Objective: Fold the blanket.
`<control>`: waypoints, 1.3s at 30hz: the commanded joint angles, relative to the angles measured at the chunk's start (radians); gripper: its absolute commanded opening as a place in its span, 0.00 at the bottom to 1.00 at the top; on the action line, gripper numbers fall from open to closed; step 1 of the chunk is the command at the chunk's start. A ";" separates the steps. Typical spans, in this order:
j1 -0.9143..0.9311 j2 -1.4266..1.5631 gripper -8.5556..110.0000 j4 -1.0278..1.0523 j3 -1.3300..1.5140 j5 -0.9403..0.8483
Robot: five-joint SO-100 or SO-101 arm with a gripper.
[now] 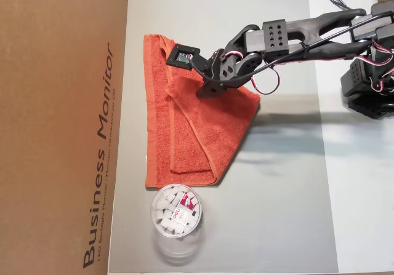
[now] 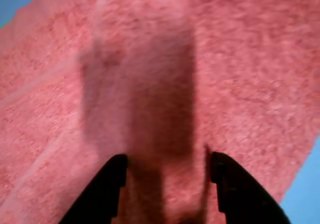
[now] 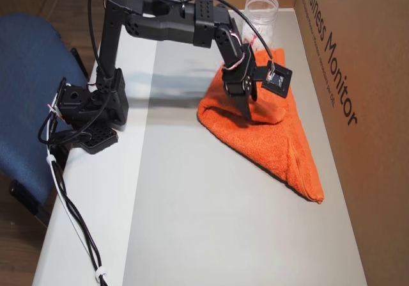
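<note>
I am seeing the tool [image 2: 165, 169] pointing down into the blanket [image 2: 240, 83] in the wrist view, its two black fingers [image 2: 107, 189] standing apart with a raised ridge of red terry cloth running between them; whether they are actually pinching that ridge I cannot tell, since the cloth there is blurred. In an overhead view the tool [image 1: 206, 91] is pressing at the blanket [image 1: 184, 133] near its upper right part, and the arm is reaching in from the right edge. The blanket is lying folded into a rough triangle on the grey mat [image 1: 277, 195] of the tabletop [image 1: 357, 195], one long hemmed edge running alongside the cardboard box [image 1: 55, 127] at the left. In the other overhead view the tool [image 3: 246, 110] is sitting on a bunched hump of the blanket [image 3: 275, 145]. A clear round tub [image 1: 176, 210] holding small white pieces is standing just below the blanket's lower corner, just beside it.
</note>
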 commanded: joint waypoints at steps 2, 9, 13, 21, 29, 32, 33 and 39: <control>-0.003 0.005 0.22 -0.011 -0.049 0.014; -0.006 -0.005 0.21 -0.011 -0.040 0.015; -0.032 -0.005 0.21 -0.011 -0.029 0.015; -0.052 -0.057 0.21 -0.032 -0.046 0.017; -0.052 -0.064 0.16 -0.078 -0.029 0.074; -0.051 -0.055 0.07 -0.077 -0.029 0.074; -0.051 -0.052 0.07 -0.077 -0.029 0.072; -0.046 -0.041 0.07 -0.077 -0.037 0.072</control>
